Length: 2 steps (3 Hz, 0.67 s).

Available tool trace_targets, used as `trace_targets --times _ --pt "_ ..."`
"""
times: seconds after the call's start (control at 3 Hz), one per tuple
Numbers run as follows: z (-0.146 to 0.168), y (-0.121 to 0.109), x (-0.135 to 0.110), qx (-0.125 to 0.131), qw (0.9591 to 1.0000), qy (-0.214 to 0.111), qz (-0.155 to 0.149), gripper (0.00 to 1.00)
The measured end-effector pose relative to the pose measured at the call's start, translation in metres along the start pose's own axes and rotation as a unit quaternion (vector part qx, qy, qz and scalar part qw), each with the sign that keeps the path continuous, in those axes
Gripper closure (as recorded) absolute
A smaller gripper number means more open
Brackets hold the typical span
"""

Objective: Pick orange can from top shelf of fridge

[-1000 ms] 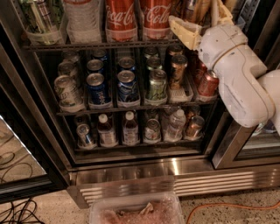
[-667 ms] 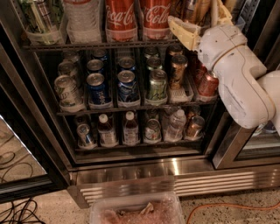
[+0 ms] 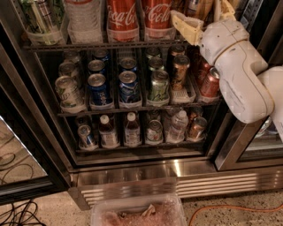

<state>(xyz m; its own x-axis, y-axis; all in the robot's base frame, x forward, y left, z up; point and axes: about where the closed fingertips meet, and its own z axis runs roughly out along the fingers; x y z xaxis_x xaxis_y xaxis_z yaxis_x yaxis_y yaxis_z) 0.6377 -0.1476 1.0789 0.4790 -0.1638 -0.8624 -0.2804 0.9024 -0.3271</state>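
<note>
so the gripper (image 3: 197, 12) is up in the top right of the fridge (image 3: 177, 170), at the right end of the top shelf (image 3: 88, 45); its cream fingers (image 3: 188, 28) are spread wide with the orange can (image 3: 194, 5) between them, standing on that shelf; can't tell if they're touching it; red Coke cans (image 3: 121, 17) stand just to its left; blue cans (image 3: 98, 86) on the rack below

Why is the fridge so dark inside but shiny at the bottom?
Camera view: the fridge is dim inside, darkest toward the back. Light glares off its steel sill. The pale gripper, top right at the top shelf, is brightly lit.
</note>
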Motion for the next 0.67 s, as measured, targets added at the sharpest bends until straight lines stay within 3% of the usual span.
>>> trace_targets --times 0.33,0.67 --pt "0.0018 -0.0053 0.0008 0.007 1.0 -0.002 -0.001 0.27" --pt "0.0018 -0.0053 0.0008 0.007 1.0 -0.002 -0.001 0.46"
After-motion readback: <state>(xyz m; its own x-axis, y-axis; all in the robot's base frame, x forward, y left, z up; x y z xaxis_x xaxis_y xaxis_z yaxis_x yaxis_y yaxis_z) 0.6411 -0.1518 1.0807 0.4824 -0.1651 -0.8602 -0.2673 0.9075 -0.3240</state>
